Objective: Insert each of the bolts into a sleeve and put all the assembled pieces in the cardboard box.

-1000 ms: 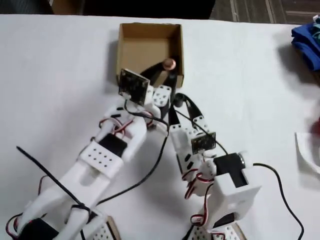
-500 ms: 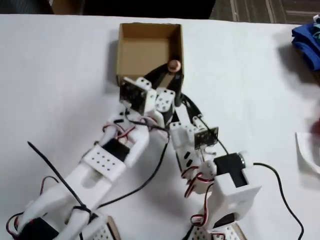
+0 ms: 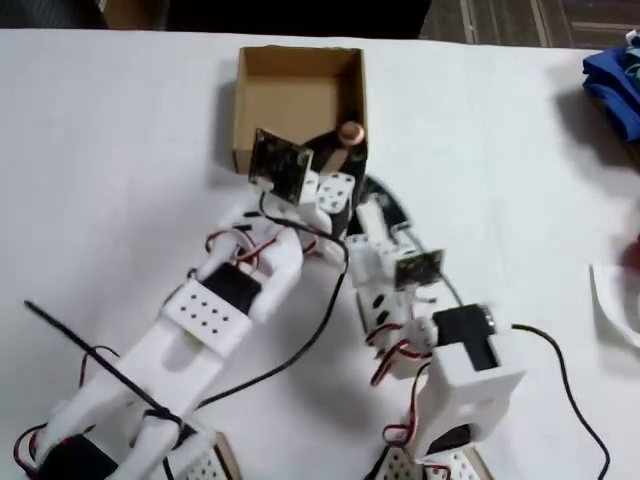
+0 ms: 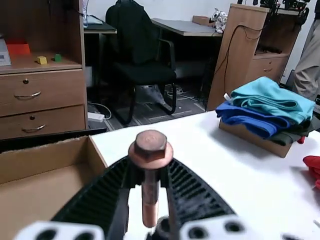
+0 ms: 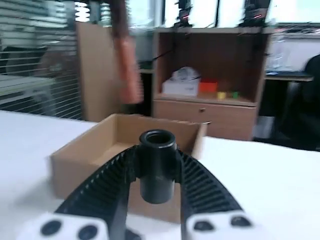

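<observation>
Beside the cardboard box [image 3: 240,100] on the worktop [image 3: 120,150], the left end effector [image 4: 149,172] is gripping a copper bolt [image 4: 150,146] head-up, while the right end effector [image 5: 157,167] is clamping a black sleeve [image 5: 157,175] upright nearby. Any tilt or offset is risking the shank jamming on the sleeve's rim.

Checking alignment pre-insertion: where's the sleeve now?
Right wrist view: the black sleeve stands upright in the right gripper, just short of the cardboard box; the bolt hangs higher, not yet in it.
</observation>
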